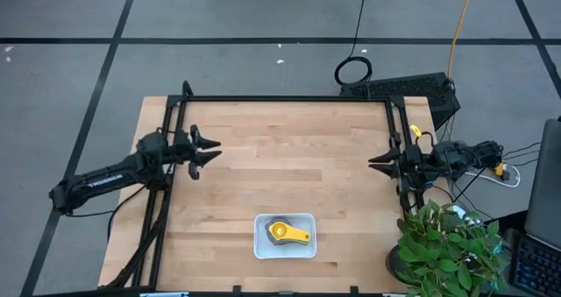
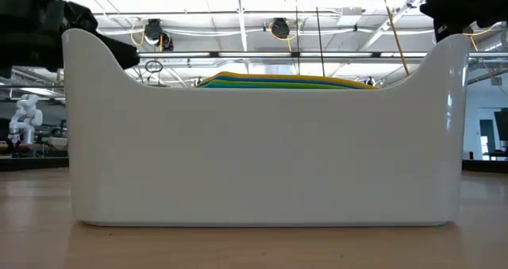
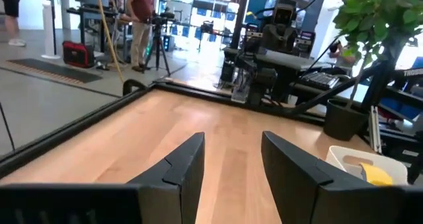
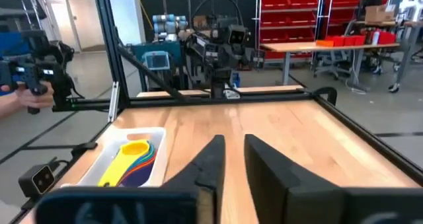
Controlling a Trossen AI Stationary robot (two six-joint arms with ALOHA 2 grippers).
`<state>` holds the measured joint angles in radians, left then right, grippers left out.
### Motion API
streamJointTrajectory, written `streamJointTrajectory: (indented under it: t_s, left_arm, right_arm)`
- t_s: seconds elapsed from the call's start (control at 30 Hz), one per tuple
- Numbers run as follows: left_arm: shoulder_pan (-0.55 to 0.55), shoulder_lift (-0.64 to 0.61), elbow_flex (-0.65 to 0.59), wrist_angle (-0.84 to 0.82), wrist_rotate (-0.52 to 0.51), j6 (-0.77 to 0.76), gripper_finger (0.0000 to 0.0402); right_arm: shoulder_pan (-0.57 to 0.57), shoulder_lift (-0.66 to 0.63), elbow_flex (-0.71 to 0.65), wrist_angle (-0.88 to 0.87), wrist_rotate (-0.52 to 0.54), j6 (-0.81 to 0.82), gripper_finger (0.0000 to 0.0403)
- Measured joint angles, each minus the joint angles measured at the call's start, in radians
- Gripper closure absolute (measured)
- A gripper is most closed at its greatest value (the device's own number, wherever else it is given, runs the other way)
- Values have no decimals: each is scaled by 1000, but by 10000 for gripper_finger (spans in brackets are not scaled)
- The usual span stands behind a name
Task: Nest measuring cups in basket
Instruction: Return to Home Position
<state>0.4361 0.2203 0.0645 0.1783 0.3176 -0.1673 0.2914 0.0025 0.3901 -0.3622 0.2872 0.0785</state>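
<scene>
The white basket (image 1: 285, 236) sits near the table's near edge, at its middle. The measuring cups (image 1: 287, 233) lie stacked inside it, the yellow one on top, its handle pointing right. In the low view the basket's wall (image 2: 262, 158) fills the picture and coloured cup rims (image 2: 278, 81) show above it. In the right wrist view the stack (image 4: 132, 159) shows yellow, orange, green and blue rims. My left gripper (image 1: 210, 151) hovers open at the table's left edge, far from the basket. My right gripper (image 1: 375, 163) hovers nearly closed at the right edge.
A potted plant (image 1: 447, 244) stands at the table's near right corner. A black frame (image 1: 289, 99) runs along the table's far and side edges. Bare wood lies between the two grippers. A person's hand (image 4: 30, 95) holding a black device shows in the right wrist view, beyond the table.
</scene>
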Motion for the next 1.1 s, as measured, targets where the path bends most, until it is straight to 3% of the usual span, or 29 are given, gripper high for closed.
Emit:
streamJointTrajectory:
  t_s: [0.13,0.4,0.77,1.1]
  left_arm:
    - [0,0,-48,29,0,-1,269]
    - [0,1,-55,9,22,63,392]
    - [0,1,-55,9,26,82,397]
    - [1,1,-54,9,25,81,358]
  right_arm:
    - [0,0,-51,63,2,-25,384]
    - [0,0,-207,210,4,-39,400]
    - [0,0,-279,284,4,-39,403]
    - [0,0,-306,299,-1,-38,403]
